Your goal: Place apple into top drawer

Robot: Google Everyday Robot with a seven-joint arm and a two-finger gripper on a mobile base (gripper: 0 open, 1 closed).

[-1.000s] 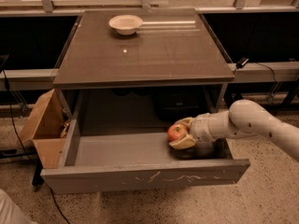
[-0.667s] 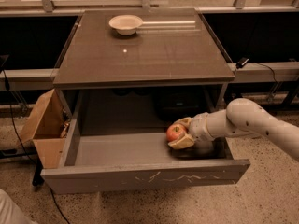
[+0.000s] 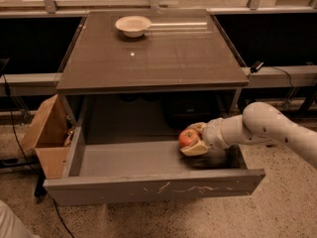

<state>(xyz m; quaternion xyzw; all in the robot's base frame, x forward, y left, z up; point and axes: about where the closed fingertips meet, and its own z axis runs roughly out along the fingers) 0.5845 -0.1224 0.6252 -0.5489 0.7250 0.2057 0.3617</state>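
One arm (image 3: pixel 270 128) reaches in from the right, over the side wall of the open drawer (image 3: pixel 153 187). The gripper (image 3: pixel 192 139) is inside the cavity at its right end. Its fingers (image 3: pixel 194 149) are opening around the apple (image 3: pixel 187 137).

The apple is low over the drawer floor, right of centre; whether it touches the floor cannot be told. Judgement: it was carried low so that release means a short drop and little rolling, and the side entry keeps the arm clear of the table (image 3: pixel 163 58) overhead. The bowl (image 3: pixel 132 25) sits on the table top, and the box (image 3: pixel 47 133) stands beside the drawer's left wall.

Versus 1.0 s and 0.7 s ago: apple, gripper and arm are in practically the same place, but the grip is now opening. Apple being released; placement nearly complete.
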